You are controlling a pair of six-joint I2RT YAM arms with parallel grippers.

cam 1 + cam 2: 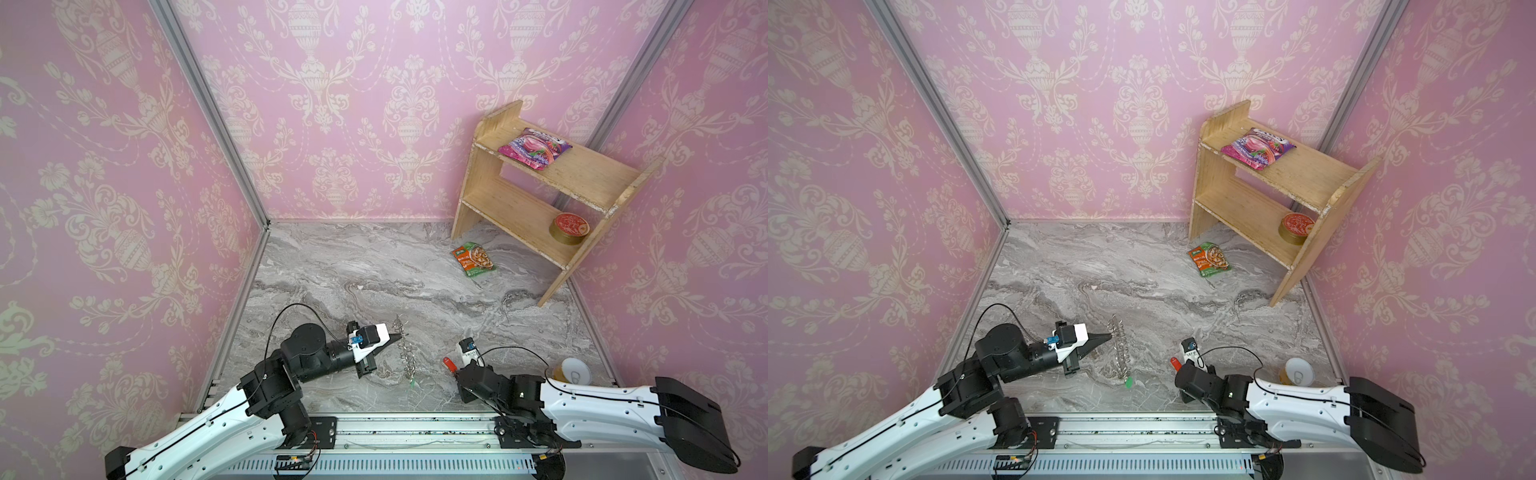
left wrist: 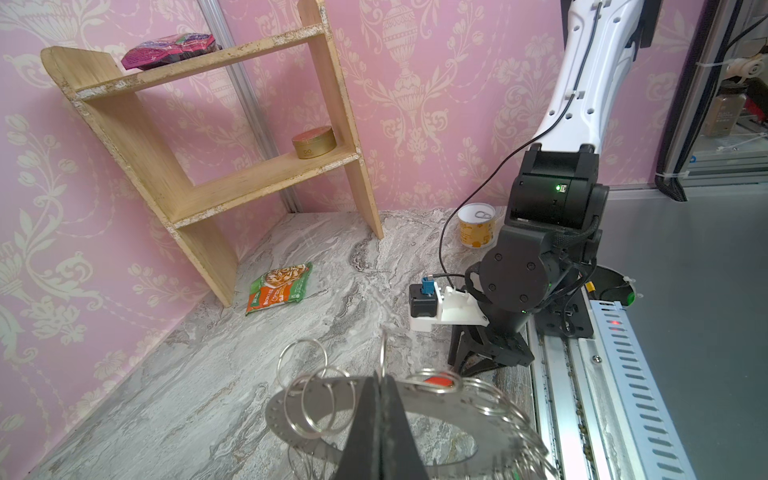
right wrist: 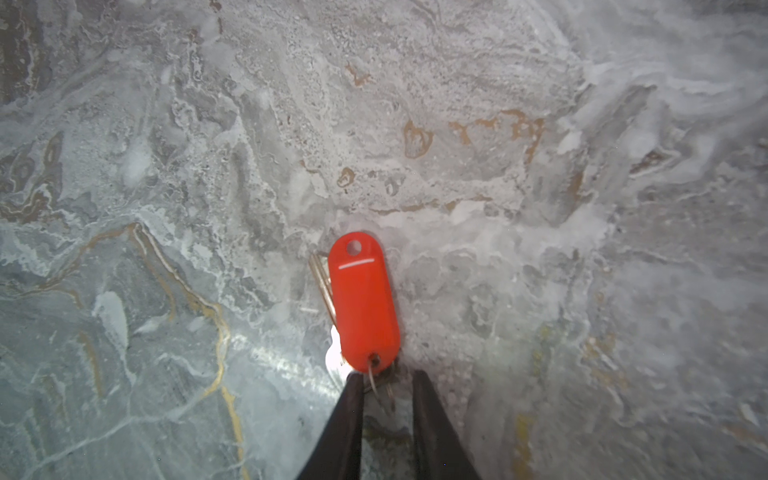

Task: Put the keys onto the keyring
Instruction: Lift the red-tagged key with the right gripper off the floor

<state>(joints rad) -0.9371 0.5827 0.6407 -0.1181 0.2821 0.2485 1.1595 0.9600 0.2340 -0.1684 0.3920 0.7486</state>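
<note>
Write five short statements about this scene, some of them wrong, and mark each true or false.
1. The left claw is shut on the keyring. True.
2. The red-tagged key hangs from the keyring. False: it lies on the table at the right claw, apart from the keyring.
3. The round tin sits on the lower board of the shelf. True.
4. The orange-green packet lies on the shelf's top board. False: it lies on the table beside the shelf; a purple packet is on top.
5. A green tag shows at the keyring. True.

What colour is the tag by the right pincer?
The tag is red, clearest in the right wrist view.
</note>
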